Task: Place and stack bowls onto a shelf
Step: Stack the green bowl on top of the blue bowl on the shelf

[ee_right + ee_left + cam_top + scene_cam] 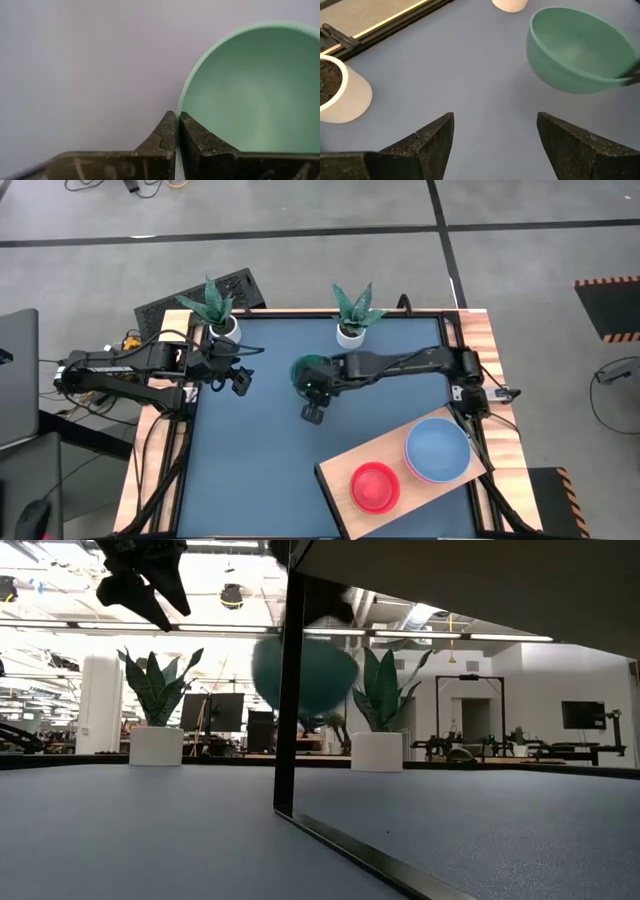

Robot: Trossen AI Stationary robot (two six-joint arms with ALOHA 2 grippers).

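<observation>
A dark green bowl (pixel 310 370) hangs in the air over the middle of the blue table, held by my right gripper (pixel 320 387). The low view shows this bowl (pixel 305 675) well above the tabletop. My left gripper (pixel 232 380) is open and holds nothing. It hovers near the table's left side, beside the left plant pot, and its wrist view looks toward the bowl (pixel 580 50). The shelf (pixel 345 465), a pale wood board, lies at the near right. On the shelf rest a red bowl (pixel 375 485) and a light blue bowl (pixel 437 448) nested in a pink one. My right gripper (pixel 177 125) pinches the dark green bowl's rim (pixel 181 107), with one finger inside the bowl and one outside. The bowl is lifted clear of the table and tilted, its opening partly facing the left arm.
Two white plant pots stand along the far edge, one at far left (pixel 225 323) and one at far middle (pixel 350 333). Wooden rails (pixel 495 350) run along the table's sides. In the low view, the shelf's dark upright (pixel 290 690) stands close in front of the camera.
</observation>
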